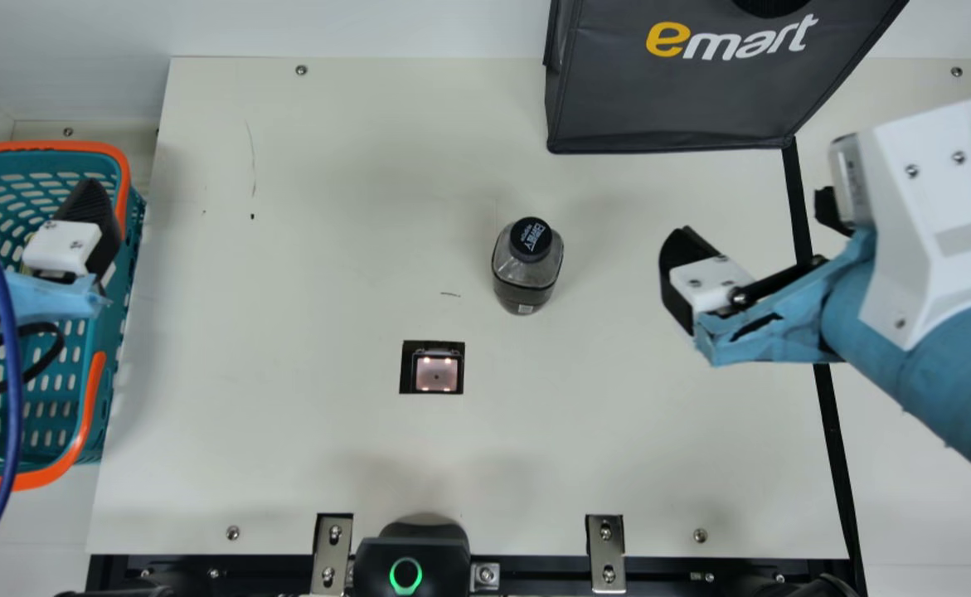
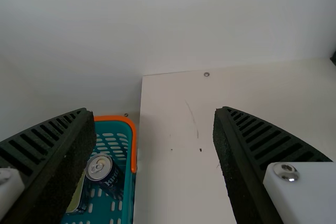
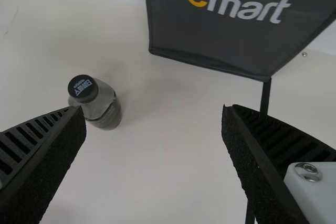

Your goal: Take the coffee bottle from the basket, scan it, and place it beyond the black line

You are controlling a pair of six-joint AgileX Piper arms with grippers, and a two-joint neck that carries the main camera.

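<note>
The dark coffee bottle [image 1: 526, 267] with a black cap stands upright on the table, right of and beyond the square scanner window [image 1: 436, 375]; the right wrist view shows the bottle [image 3: 100, 106] too. My right gripper [image 1: 749, 224] is open to the right of the bottle, not touching it, near the black line [image 1: 835, 448]; its fingers are wide apart around nothing in the right wrist view [image 3: 154, 111]. My left gripper [image 1: 31, 203] is over the teal basket [image 1: 118, 332], open and holding nothing, as the left wrist view of the gripper [image 2: 148, 111] confirms.
A dark grey bag [image 1: 684, 91] stands at the back right, at the black line's far end. A can [image 2: 107, 174] and another item are in the basket. A black device [image 1: 409, 560] with a green ring sits at the front edge.
</note>
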